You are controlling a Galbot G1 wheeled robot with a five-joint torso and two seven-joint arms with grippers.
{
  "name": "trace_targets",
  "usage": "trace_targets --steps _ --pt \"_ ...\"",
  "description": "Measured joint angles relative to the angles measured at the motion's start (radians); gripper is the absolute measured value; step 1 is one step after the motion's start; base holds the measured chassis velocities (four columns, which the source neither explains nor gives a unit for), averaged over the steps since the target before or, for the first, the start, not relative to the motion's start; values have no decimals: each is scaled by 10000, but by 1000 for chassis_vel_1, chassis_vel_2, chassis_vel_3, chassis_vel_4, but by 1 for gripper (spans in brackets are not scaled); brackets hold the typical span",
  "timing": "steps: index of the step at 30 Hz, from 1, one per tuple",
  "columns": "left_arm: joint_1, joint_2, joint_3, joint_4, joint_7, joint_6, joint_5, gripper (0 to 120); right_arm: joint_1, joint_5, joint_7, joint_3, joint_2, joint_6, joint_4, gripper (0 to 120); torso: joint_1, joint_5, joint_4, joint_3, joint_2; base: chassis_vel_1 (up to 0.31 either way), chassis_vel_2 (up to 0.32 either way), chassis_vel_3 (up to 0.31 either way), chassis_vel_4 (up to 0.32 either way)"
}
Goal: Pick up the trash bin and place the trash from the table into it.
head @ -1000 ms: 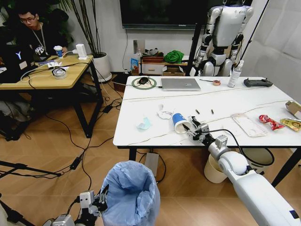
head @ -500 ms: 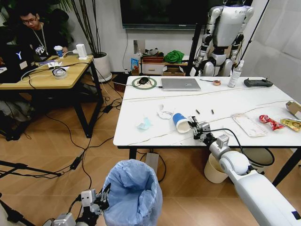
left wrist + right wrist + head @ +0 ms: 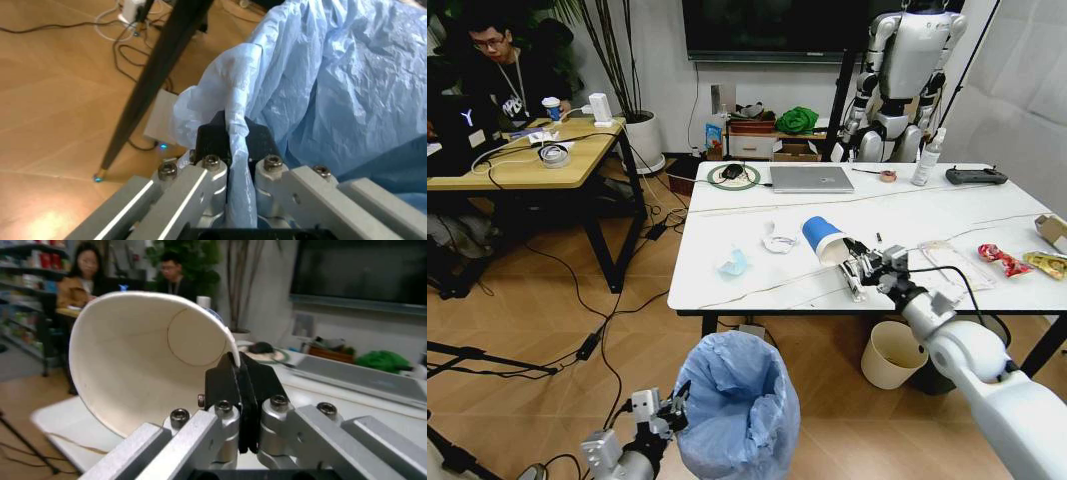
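The trash bin (image 3: 739, 405), lined with a crinkly light-blue bag (image 3: 333, 90), hangs in front of the table's (image 3: 727, 285) near edge. My left gripper (image 3: 672, 418) is shut on the bag's rim at its left side (image 3: 235, 145). My right gripper (image 3: 859, 266) is shut on the rim of a blue-white paper cup (image 3: 825, 238), lifted off the tabletop and tilted; the cup's white inside (image 3: 143, 365) faces the wrist camera. More trash lies on the table: a bluish tissue (image 3: 732, 264), a white tissue (image 3: 778, 238), a clear package (image 3: 951, 262), red (image 3: 1002, 259) and yellow (image 3: 1049, 264) wrappers.
A grey laptop (image 3: 811, 178), a black controller (image 3: 975, 175) and a bottle (image 3: 925, 158) sit at the table's far side. A cream bucket (image 3: 893, 353) stands under the table. A wooden desk (image 3: 522, 165) with a seated person is at the left; cables cross the floor.
My right gripper has lifted the paper cup off the table and moved right. The left gripper has carried the trash bin right and slightly up, toward the table's edge.
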Motion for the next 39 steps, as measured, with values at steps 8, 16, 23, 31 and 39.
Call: trace_targets --steps 8,16,23,31,39 --pt "-461 292 127 32 -95 19 -628 0 379 557 -155 -1692 -547 -27 1193 0 1 1 5 0 0 0 0 0 0" --pt "-336 252 -141 -36 -70 68 -715 0 848 96 -835 -3831 -811 666 745 0 1 3 4 0 0 0 0 0 0" --pt "-121 34 -366 -110 -44 70 -595 0 891 -225 -1515 -4117 -848 869 588 0 2 -1 5 0 0 0 0 0 0" --pt "-86 -64 -410 -168 -44 87 -487 0 601 -663 -1769 -3917 -850 1024 519 0 2 2 4 0 0 0 0 0 0" --pt "-54 -68 -471 -272 -70 121 -472 0 400 -873 -1873 -3631 -883 1143 506 11 2 1 3 1 0 0 0 0 0"
